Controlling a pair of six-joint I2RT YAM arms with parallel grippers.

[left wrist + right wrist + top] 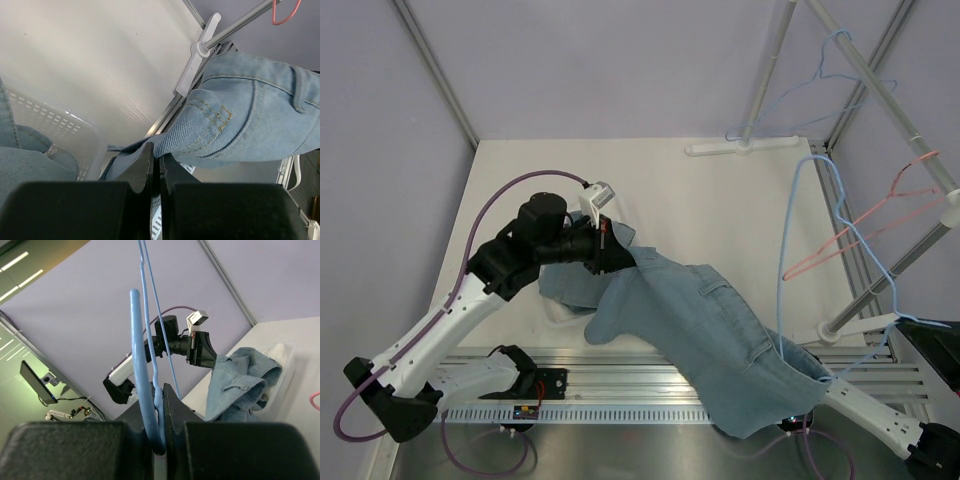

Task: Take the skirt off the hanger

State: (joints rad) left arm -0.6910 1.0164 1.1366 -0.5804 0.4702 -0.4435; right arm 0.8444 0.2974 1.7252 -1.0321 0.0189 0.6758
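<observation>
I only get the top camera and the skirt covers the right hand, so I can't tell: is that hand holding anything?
Observer: Yes. Its wrist camera shows the right hand shut on the wire of the blue hanger.
Operator: And the other one? It just looks like a black lump to me.
Observer: From its own wrist camera, the left hand is closed, pinching an edge of the denim skirt between its fingers.
</observation>
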